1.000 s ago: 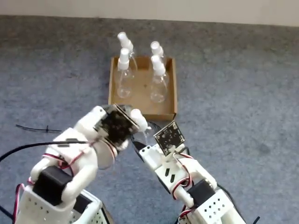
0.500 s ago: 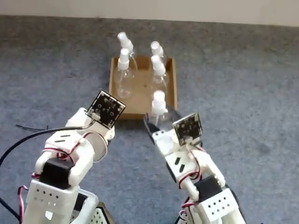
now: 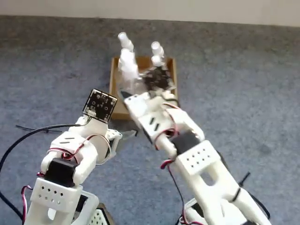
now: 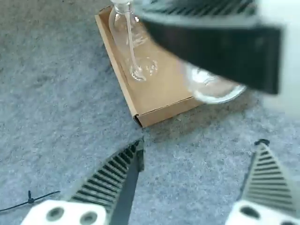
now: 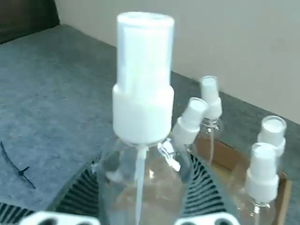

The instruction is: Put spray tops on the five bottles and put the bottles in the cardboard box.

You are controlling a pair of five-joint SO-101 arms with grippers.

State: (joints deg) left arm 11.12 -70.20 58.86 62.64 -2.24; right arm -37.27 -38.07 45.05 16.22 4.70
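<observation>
The clear bottle (image 5: 140, 157), with a white spray top (image 5: 143, 79) seated on its neck, is pinched in the right pincer (image 5: 140, 197). The two ribbed jaws press on its body from either side.

From above, the right arm stretches over the cardboard box (image 3: 173, 65) and covers most of its inside. It cannot be told there whether the bottle hangs over the box floor or rests on it. The pincer itself is mostly hidden under the arm's own camera board.

The left wrist view shows a round clear base (image 4: 213, 89) under the dark blur of that arm, over the near part of the box (image 4: 161, 110). Whether this base belongs to the held bottle is hard to make out.

Four other bottles (image 5: 209, 101), all capped, stand behind the held one. From above three of their tops (image 3: 124, 40) poke out past the arm, and their bodies are largely covered.

The left pincer (image 4: 201, 145) is spread wide with nothing between its jaws. It hangs low over the grey surface (image 3: 243, 93), just short of the box's near corner and apart from it.

The surface stretches wide on both sides of the box and ends at a pale wall (image 3: 211, 9) behind it. A black cable tie (image 3: 37, 129) lies well off to the left arm's outer side.
</observation>
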